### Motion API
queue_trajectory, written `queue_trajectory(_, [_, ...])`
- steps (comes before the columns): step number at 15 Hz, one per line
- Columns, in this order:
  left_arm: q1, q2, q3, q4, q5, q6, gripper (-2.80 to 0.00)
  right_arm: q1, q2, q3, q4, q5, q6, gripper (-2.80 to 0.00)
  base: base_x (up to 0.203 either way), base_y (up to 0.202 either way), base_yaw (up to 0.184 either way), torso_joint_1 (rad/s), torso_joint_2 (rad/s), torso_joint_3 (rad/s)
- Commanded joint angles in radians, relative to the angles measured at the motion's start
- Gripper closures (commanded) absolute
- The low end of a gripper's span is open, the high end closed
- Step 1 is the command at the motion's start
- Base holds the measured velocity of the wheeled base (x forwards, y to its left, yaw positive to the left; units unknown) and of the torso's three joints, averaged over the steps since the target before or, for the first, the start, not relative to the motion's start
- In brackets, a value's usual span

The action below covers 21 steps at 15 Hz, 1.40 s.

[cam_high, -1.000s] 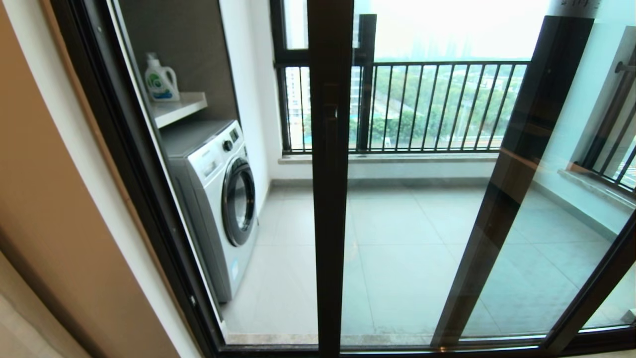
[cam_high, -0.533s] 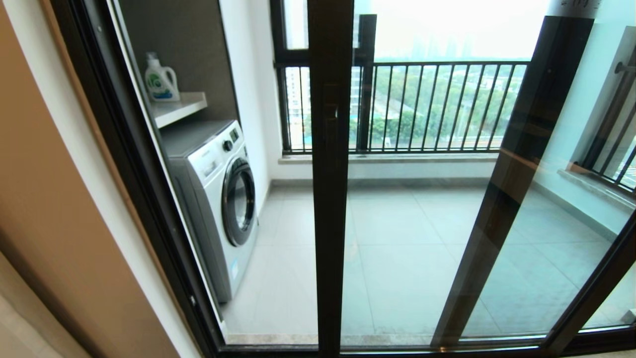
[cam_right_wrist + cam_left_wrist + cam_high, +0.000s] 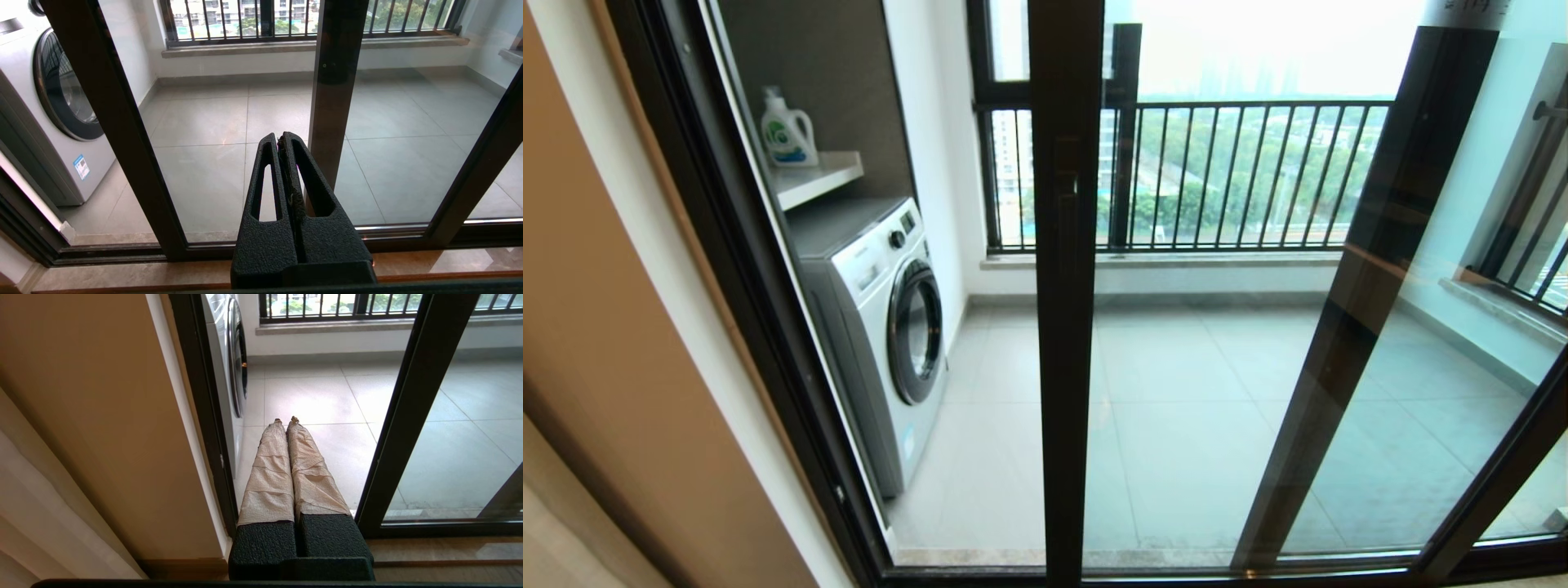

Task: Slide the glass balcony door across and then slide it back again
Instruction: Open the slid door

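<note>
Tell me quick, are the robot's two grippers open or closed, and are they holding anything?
Left gripper: closed, holding nothing, short of the glass balcony door.
Right gripper: closed, holding nothing, also short of the door.

Left gripper (image 3: 286,421) and right gripper (image 3: 280,136) fingers closed.

You're looking at a balcony with a pale grey tiled floor (image 3: 1192,384). A white washing machine (image 3: 874,327) stands at the left under a shelf (image 3: 817,175) holding a detergent bottle (image 3: 786,131). A black railing (image 3: 1241,171) fronts hazy daylight and green trees; a tan wall (image 3: 596,327) lies nearest you.
</note>
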Motion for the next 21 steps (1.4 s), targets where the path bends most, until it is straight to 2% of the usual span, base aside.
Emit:
queue_trajectory(1, [0.0, 0.003, 0.002, 0.0, 0.005, -0.002, 0.0, 0.001, -0.002, 0.009, -0.001, 0.002, -0.001, 0.0, 0.0, 0.0, 0.0, 0.0, 0.0, 0.0])
queue_trajectory(5, [0.0, 0.003, 0.002, 0.0, 0.005, -0.002, 0.0, -0.001, -0.001, -0.005, 0.003, -0.001, 0.005, 0.0, 0.0, 0.0, 0.0, 0.0, 0.0, 0.0])
queue_trajectory(7, [0.0, 0.003, 0.002, 0.0, 0.005, -0.002, 0.0, 0.001, 0.054, -0.122, 0.011, 0.003, 0.019, 0.0, 0.0, 0.0, 0.0, 0.0, 0.0, 0.0])
queue_trajectory(9, [0.0, 0.003, 0.002, 0.0, 0.005, -0.002, 0.0, 0.013, 0.229, -0.244, 0.018, 0.036, 0.048, 0.0, 0.0, 0.0, 0.0, 0.0, 0.0, 0.0])
queue_trajectory(14, [0.0, 0.003, 0.002, 0.0, 0.005, -0.002, 0.0, 0.037, 0.706, -0.504, -0.035, 0.201, 0.075, 0.0, 0.0, 0.0, 0.0, 0.0, 0.0, 0.0])
queue_trajectory(18, [0.0, 0.003, 0.002, 0.0, 0.005, -0.002, 0.0, 0.05, 1.004, -0.787, -0.062, 0.239, 0.081, 0.0, 0.0, 0.0, 0.0, 0.0, 0.0, 0.0])
queue_trajectory(21, [0.0, 0.003, 0.002, 0.0, 0.005, -0.002, 0.0, 0.144, 1.154, -0.915, -0.061, 0.245, 0.08, 0.0, 0.0, 0.0, 0.0, 0.0, 0.0, 0.0])
